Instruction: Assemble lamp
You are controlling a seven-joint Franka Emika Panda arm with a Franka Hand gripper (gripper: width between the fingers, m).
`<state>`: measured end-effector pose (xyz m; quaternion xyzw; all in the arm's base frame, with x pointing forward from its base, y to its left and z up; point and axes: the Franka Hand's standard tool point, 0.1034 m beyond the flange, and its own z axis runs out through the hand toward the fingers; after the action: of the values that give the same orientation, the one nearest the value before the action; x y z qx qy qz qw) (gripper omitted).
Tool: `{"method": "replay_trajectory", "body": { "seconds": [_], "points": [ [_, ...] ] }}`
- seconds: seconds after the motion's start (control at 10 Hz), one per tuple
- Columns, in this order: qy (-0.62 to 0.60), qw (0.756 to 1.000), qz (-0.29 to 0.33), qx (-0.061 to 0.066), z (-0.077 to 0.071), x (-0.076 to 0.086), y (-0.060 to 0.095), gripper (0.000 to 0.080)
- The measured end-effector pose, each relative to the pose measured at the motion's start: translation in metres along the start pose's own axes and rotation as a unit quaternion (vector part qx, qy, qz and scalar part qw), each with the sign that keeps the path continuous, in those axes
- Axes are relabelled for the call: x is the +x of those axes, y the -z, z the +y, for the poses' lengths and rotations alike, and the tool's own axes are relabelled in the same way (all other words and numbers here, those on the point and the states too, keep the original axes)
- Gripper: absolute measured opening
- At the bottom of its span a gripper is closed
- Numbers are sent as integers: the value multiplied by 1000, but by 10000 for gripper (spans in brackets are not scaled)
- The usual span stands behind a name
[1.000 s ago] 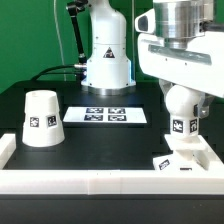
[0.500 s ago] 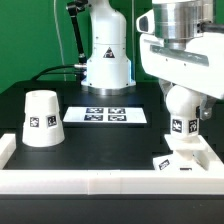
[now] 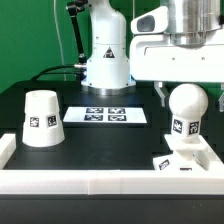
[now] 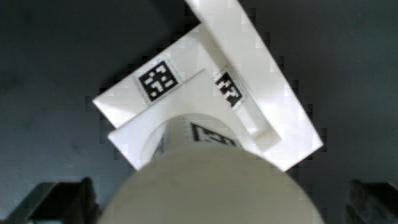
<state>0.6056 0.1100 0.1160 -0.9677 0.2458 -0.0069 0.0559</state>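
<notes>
The white ball-shaped bulb (image 3: 187, 108) stands upright on the low square base (image 3: 186, 158) at the exterior view's right, against the white corner wall. My gripper (image 3: 190, 94) is open just above and around the bulb's top, with its dark fingers (image 3: 160, 93) apart from the ball. In the wrist view the bulb (image 4: 205, 175) fills the middle, the base (image 4: 169, 80) lies below it, and my gripper (image 4: 214, 205) straddles the bulb with a gap on each side. The cone shade (image 3: 40, 118) stands on the table at the exterior view's left.
The marker board (image 3: 108, 115) lies in the middle of the black table. A white wall (image 3: 90, 182) runs along the front edge and turns up at both corners. The arm's own pedestal (image 3: 107, 60) stands at the back.
My gripper has opened wider and has let go of the bulb. The bulb stays standing on the base.
</notes>
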Motion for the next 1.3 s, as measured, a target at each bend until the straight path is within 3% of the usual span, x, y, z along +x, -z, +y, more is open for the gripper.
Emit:
{"method": "replay_trajectory", "body": {
  "seconds": [0.3,0.5,0.8,1.3],
  "points": [
    [95,995,-1,-1,1,0,-1,699],
    [200,980,1,-5,2,1,-1,699],
    [379,925,11,-25,3,5,-1,699],
    [578,815,2,-40,3,10,1,699]
  ]
}}
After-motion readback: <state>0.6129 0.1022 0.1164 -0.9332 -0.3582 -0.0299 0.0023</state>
